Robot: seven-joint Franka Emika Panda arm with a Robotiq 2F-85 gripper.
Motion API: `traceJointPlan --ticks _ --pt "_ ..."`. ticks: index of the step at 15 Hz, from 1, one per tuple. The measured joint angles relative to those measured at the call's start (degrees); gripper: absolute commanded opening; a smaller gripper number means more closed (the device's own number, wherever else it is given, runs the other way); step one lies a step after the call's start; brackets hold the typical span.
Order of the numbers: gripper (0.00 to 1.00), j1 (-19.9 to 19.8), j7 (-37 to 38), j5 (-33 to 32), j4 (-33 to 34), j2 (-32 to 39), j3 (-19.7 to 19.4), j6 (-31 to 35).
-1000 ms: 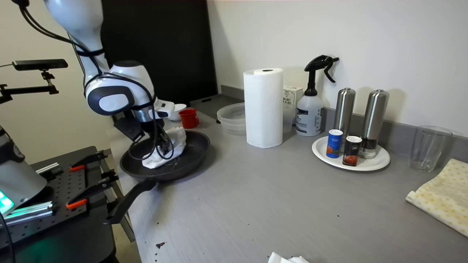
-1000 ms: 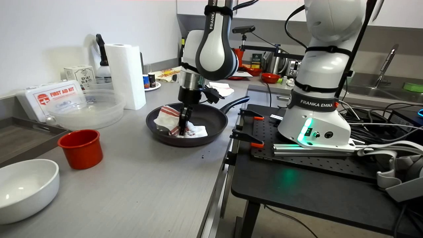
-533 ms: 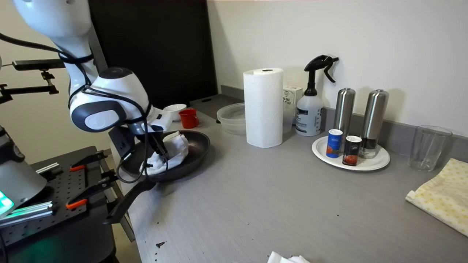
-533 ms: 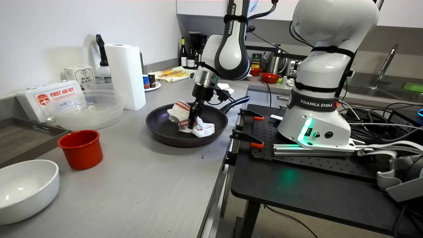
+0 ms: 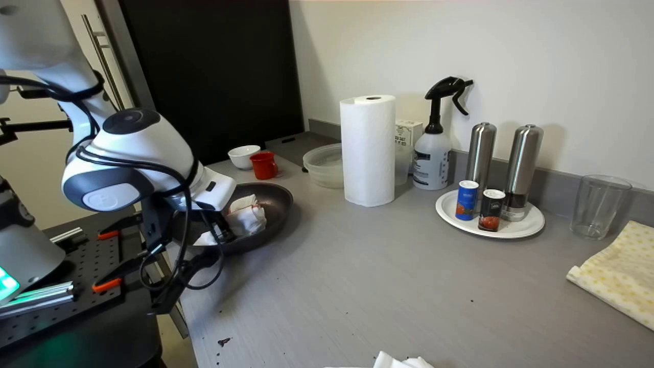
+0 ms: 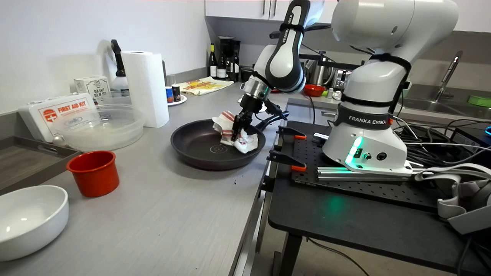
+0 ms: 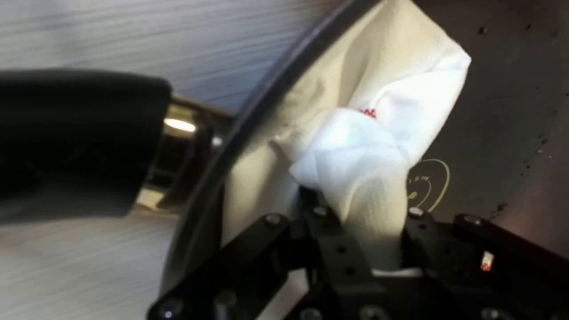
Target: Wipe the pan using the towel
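The dark pan [image 6: 195,147] sits on the counter near its edge, and it also shows in the other views [image 5: 278,202] [image 7: 498,111]. Its black handle [image 7: 80,142] shows at the left in the wrist view. The white towel with red stripes [image 6: 247,142] lies bunched inside the pan on the handle side, against the inner wall in the wrist view [image 7: 351,142]. My gripper [image 6: 237,132] is tilted and shut on the towel, with a thick fold between its fingers [image 7: 362,213]. Small specks show on the pan floor. The arm partly hides towel and pan in an exterior view [image 5: 248,220].
A red cup [image 6: 94,174] and white bowl [image 6: 34,220] stand beside the pan. A paper towel roll [image 5: 368,151], clear plastic tub [image 6: 101,128] and spray bottle [image 5: 431,161] stand by the wall. A plate [image 5: 444,210] holds shakers and mills. Clamps [image 6: 287,157] sit near the counter edge.
My gripper has dragged the towel across the pan toward the handle and the robot base, tilting more. The ring mark on the pan floor is now uncovered. The pan has barely shifted.
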Motion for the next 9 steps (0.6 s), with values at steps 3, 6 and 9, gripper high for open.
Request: traceJointPlan --ticks 3,6,9 --pt "0.06 -2.1 0.4 -1.0 0.0 0.4 0.1 0.0" --pt "0.06 -0.4 1.9 -0.9 0.1 -0.2 -0.6 0.0" --pt "0.06 5.6 4.6 0.3 0.2 -2.6 -3.0 0.0"
